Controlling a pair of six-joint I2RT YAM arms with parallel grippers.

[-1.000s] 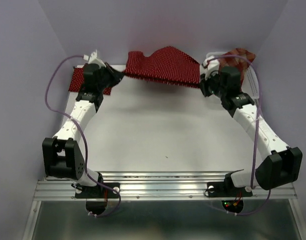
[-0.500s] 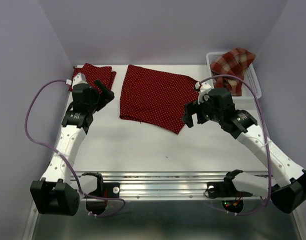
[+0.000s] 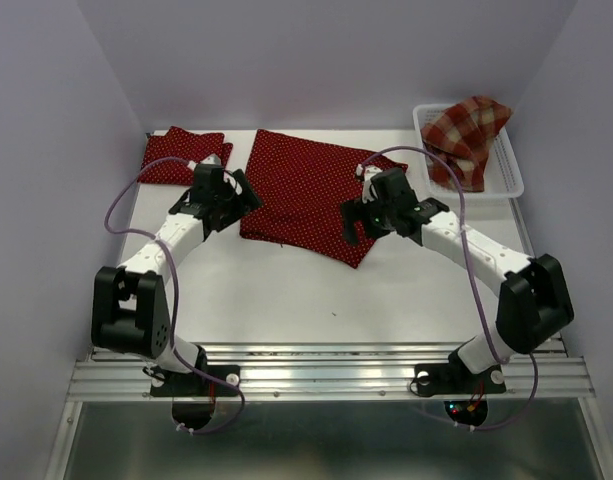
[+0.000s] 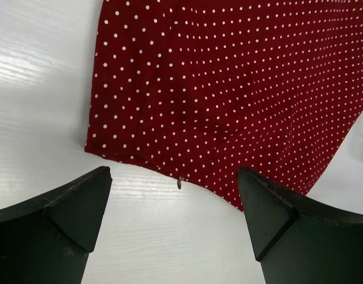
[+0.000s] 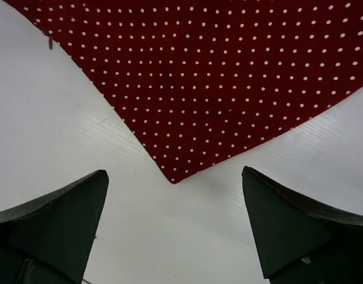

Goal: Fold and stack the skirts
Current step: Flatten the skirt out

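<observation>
The white tabletop [image 3: 286, 290] carries a dark red skirt [image 3: 301, 190] with tiny white dots, lying flat between my pincers. Beyond my right pincer [image 5: 174, 173] the plaid skirt [image 3: 466, 130] slumps in the basket [image 3: 511, 178], partly hidden. Beyond my left pincer [image 4: 174, 171] lies a folded dotted skirt [image 3: 181, 155]. Both pincers are spread, pinching nothing.
</observation>
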